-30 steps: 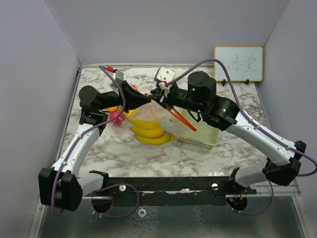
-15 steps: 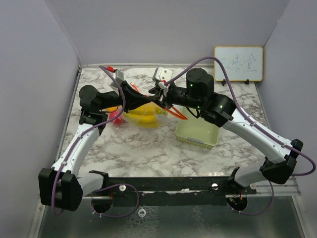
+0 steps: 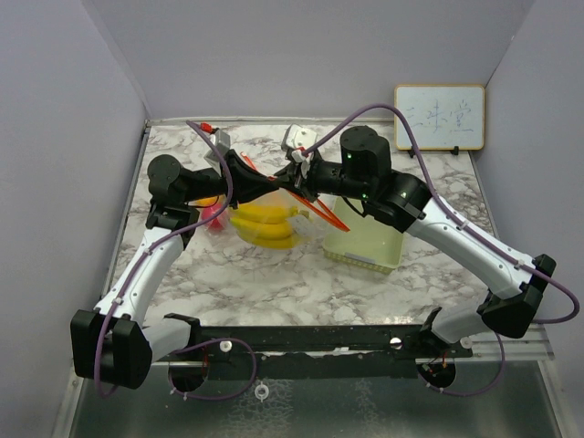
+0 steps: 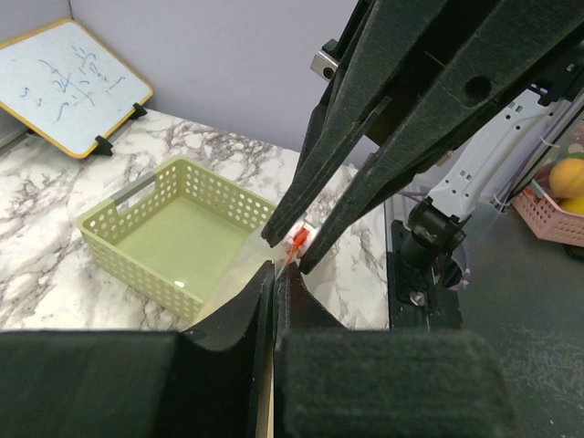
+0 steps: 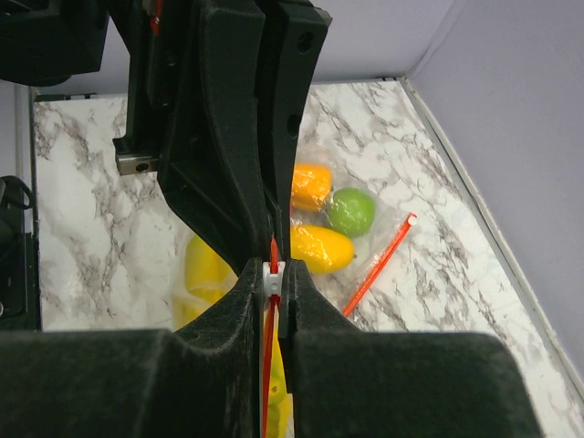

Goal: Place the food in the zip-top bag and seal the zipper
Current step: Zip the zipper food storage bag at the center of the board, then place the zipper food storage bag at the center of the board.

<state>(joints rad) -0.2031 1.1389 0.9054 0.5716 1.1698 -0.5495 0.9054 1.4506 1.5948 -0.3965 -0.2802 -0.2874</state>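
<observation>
1. The right gripper (image 5: 272,285) pinches the white slider (image 5: 272,271) on the red zipper (image 3: 321,211). Beside it, the left gripper (image 4: 276,279), jaws together, clamps the zip-top bag (image 4: 230,278) at its edge.
2. Bananas (image 3: 265,226) hang inside the bag, above the marble table (image 3: 237,283).
3. Sealing appears under way; next, the slider needs a steady pull along the track.

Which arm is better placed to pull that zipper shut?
Probably right: the right gripper clamps the small white slider on the orange zipper strip; the left gripper pinches the clear plastic bag's edge.
</observation>
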